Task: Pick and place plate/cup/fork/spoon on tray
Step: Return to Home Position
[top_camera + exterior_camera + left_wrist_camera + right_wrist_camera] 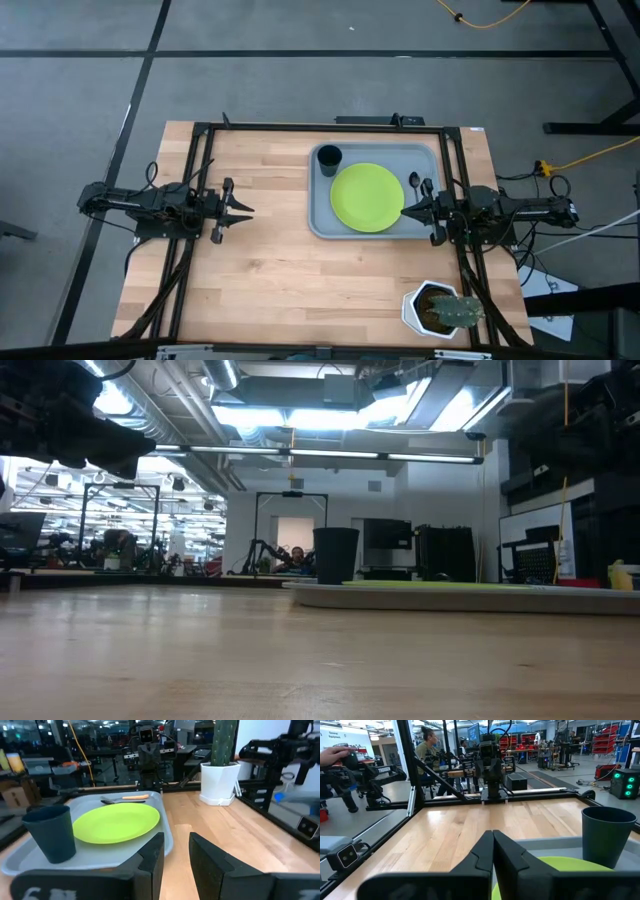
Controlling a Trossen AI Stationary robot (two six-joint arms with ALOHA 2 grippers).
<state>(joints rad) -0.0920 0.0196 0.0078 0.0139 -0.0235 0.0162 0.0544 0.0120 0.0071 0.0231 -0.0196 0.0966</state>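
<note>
The grey-blue tray (325, 215) lies on the table's far right part. The lime-green plate (367, 197) lies flat in the tray's middle. The dark cup (328, 156) stands upright in the tray's far left corner. The spoon (414, 181) and the orange-handled fork (134, 797) lie along the tray's right side. My left gripper (245, 210) hovers level over the table's left half, open and with nothing in it, pointing at the tray. My right gripper (405, 212) is shut and hovers level above the plate's right rim.
A white hexagonal pot with a cactus (440, 308) stands at the table's near right corner. A black frame (320, 127) runs along the far edge and both sides. Bare wood (270, 270) lies left of and in front of the tray. A person's hand (332, 752) shows beyond the table.
</note>
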